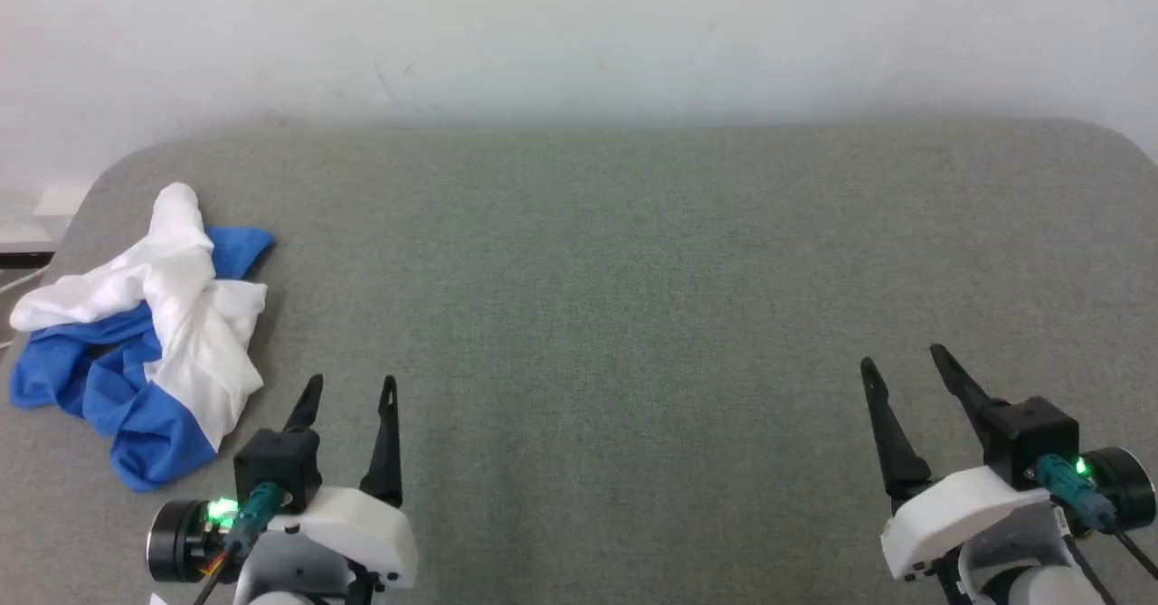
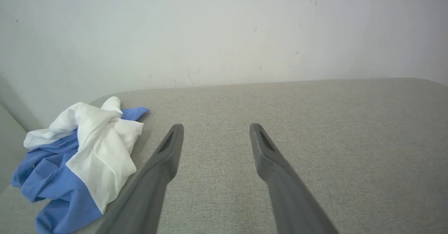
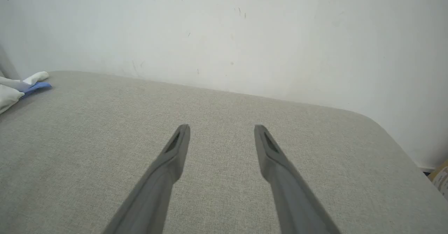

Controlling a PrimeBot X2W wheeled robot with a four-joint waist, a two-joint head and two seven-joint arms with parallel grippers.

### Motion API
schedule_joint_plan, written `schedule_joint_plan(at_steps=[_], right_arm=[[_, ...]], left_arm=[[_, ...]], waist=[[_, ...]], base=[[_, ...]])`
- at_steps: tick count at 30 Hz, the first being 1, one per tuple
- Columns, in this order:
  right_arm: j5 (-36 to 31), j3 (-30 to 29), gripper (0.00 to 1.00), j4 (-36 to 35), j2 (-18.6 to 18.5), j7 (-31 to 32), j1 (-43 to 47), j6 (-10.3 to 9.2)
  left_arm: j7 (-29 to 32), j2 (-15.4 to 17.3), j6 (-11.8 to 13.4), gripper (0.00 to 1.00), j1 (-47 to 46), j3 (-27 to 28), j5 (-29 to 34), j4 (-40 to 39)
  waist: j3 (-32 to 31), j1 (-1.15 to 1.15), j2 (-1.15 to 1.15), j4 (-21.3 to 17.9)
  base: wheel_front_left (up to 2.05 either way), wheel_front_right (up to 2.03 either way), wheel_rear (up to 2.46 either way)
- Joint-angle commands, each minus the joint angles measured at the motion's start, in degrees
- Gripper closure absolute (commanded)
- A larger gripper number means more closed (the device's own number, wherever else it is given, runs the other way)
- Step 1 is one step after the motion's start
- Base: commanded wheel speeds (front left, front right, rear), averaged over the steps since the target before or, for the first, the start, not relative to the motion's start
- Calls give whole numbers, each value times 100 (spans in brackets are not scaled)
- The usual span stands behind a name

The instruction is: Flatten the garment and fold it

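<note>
- Head view: the garment [image 1: 154, 316] is lying crumpled, white over blue, at the left edge of the grey padded surface [image 1: 633, 316]. It is sitting near the left gripper [image 1: 352, 381], apart from it. The left gripper and the right gripper [image 1: 902, 357] are both standing with jaws wide, holding nothing.
- Left wrist view: the left gripper [image 2: 216, 126] is hanging wide and empty over bare padding, with the garment [image 2: 94, 146] heaped to its left, near the wall [image 2: 224, 34].
- Right wrist view: the right gripper [image 3: 222, 127] is gaping wide and empty. A bit of the garment [image 3: 14, 87] is showing at the far left edge, well apart.
</note>
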Motion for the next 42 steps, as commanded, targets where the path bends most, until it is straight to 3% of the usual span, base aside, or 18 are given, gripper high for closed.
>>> schedule_joint_plan(at_steps=[1,20,42], right_arm=[[46,-18,0,-1,1,-44,11,0],[221,-98,0,-148,4,-271,85,-2],[181,54,0,-410,8,-520,153,-4]], left_arm=[[-44,0,-6,0,-11,-23,-43,20],[-271,-2,-15,0,-69,-97,-372,42],[-523,-4,-47,0,-106,-153,-610,120]], waist=[[0,0,0,-2],[-13,0,0,211],[-34,0,0,1286]], base=[[0,0,0],[0,0,0],[0,0,0]])
